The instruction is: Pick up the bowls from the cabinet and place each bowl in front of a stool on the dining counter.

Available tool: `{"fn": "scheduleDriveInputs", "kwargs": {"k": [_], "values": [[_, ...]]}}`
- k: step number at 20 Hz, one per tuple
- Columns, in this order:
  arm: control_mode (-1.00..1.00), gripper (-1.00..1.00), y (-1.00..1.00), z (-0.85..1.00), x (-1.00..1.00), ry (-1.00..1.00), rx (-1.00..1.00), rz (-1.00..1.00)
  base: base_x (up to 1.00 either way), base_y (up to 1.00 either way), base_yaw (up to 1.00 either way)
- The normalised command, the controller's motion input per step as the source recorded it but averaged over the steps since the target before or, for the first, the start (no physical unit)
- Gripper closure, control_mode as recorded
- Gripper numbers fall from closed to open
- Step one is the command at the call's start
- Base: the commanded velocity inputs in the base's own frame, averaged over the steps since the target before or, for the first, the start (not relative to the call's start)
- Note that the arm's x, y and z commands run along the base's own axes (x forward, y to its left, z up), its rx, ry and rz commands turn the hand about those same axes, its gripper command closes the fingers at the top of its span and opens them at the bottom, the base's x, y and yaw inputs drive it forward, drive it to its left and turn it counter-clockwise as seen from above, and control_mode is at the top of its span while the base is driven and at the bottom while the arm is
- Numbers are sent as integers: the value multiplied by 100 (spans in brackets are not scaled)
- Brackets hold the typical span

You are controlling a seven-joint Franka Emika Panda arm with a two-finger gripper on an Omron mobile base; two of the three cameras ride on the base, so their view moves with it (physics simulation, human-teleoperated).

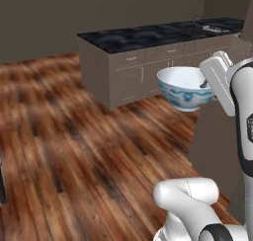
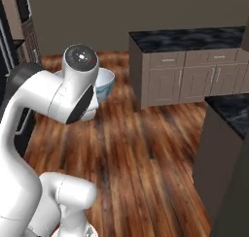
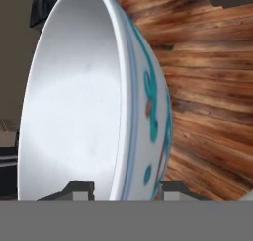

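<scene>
The white bowl with blue pattern (image 1: 183,89) hangs in the air over the wooden floor, roughly upright, with my gripper (image 1: 203,83) shut on its right rim. In the hand view the bowl (image 3: 84,101) fills the left side, and my gripper (image 3: 126,189) clamps its rim with one fingertip inside and one outside. In the right base view the bowl (image 2: 105,83) peeks out from behind my upper arm. The cabinet and the stools are out of view. A black veined slab on a taupe side panel (image 2: 228,112) stands close at the right; I cannot tell whether it is the dining counter.
A black-topped counter with beige drawers and doors (image 1: 143,69) runs along the back, with a sink and tap (image 1: 211,27) at its far end. The same counter (image 2: 194,61) shows in the right base view. Wooden floor (image 1: 74,146) lies open to the left and ahead.
</scene>
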Motion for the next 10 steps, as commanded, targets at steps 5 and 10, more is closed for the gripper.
{"fn": "scheduleDriveInputs", "kwargs": {"k": [5, 10], "values": [[100, 100, 0, 0, 0, 0, 0, 0, 91, 81, -35], [100, 100, 0, 0, 0, 0, 0, 0, 100, 90, 0]]}}
